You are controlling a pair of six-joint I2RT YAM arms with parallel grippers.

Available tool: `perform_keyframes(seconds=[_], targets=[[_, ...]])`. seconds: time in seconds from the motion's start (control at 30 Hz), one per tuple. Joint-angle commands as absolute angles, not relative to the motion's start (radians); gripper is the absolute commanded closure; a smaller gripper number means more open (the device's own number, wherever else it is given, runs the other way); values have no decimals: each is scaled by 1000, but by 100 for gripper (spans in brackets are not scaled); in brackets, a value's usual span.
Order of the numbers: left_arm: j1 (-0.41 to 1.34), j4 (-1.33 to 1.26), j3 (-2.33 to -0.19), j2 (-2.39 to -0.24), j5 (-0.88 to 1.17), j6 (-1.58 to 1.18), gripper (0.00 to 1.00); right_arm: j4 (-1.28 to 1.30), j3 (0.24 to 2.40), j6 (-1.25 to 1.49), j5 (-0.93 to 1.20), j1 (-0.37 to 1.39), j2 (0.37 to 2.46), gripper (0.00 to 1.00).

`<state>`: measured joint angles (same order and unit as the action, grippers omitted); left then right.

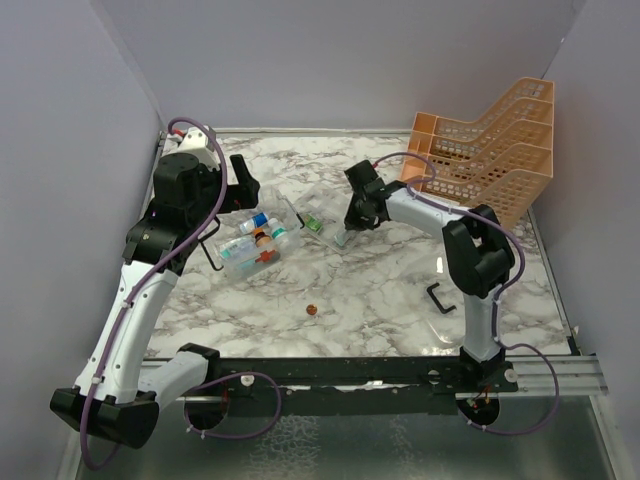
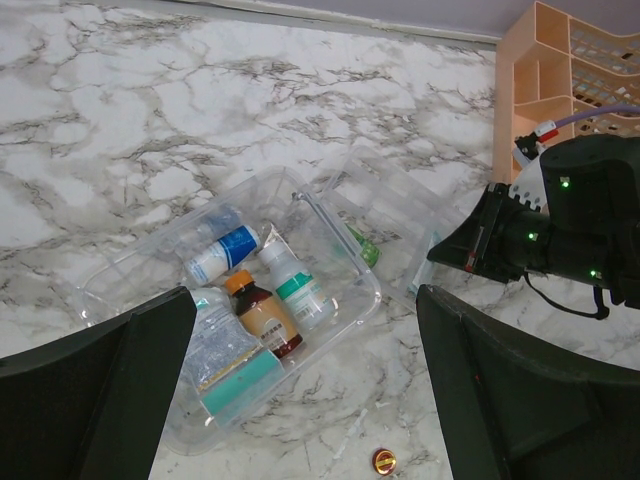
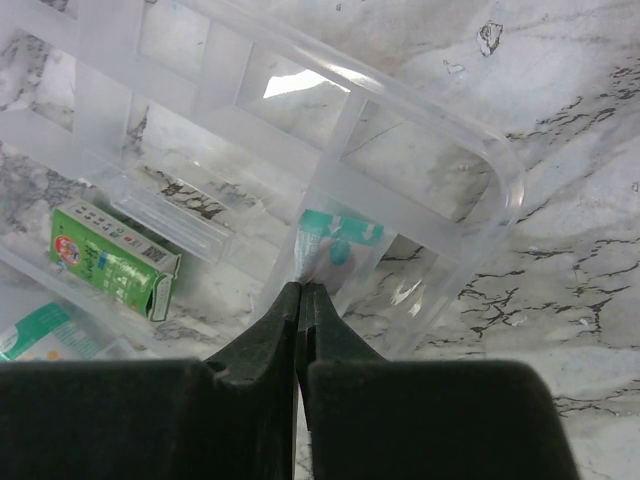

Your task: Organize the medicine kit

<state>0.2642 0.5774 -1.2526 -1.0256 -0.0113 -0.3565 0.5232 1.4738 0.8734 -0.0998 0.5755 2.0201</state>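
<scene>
The medicine kit's clear box (image 1: 248,252) (image 2: 130,290) lies open left of centre, holding small bottles (image 2: 262,312) and a sachet (image 2: 225,365). Its clear ribbed lid (image 1: 305,213) (image 2: 395,215) (image 3: 330,110) rests beside it on the right. My left gripper (image 1: 240,188) (image 2: 300,400) hovers open above the box, nothing between its fingers (image 2: 95,395). My right gripper (image 1: 345,236) (image 3: 302,290) is shut on the edge of a clear sachet with teal print (image 3: 338,240), down at the lid's near corner. A small green carton (image 3: 108,258) lies in the lid.
An orange mesh tiered rack (image 1: 490,150) (image 2: 560,70) fills the back right corner. A black U-shaped piece (image 1: 440,298) lies by the right arm's base. A small red cap (image 1: 311,309) (image 2: 383,460) sits on the marble in front of the box.
</scene>
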Motion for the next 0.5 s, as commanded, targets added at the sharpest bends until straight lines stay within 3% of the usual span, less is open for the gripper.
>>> perform_keyframes(seconds=[0.0, 0.13, 0.47], targets=[[267, 573, -1249, -1025, -1, -352, 4, 534, 1508, 847, -143, 581, 2057, 99], [267, 573, -1246, -1023, -3, -351, 4, 532, 1511, 827, -164, 584, 2059, 96], [267, 573, -1248, -1019, -8, -345, 4, 532, 1508, 761, -138, 594, 2013, 71]])
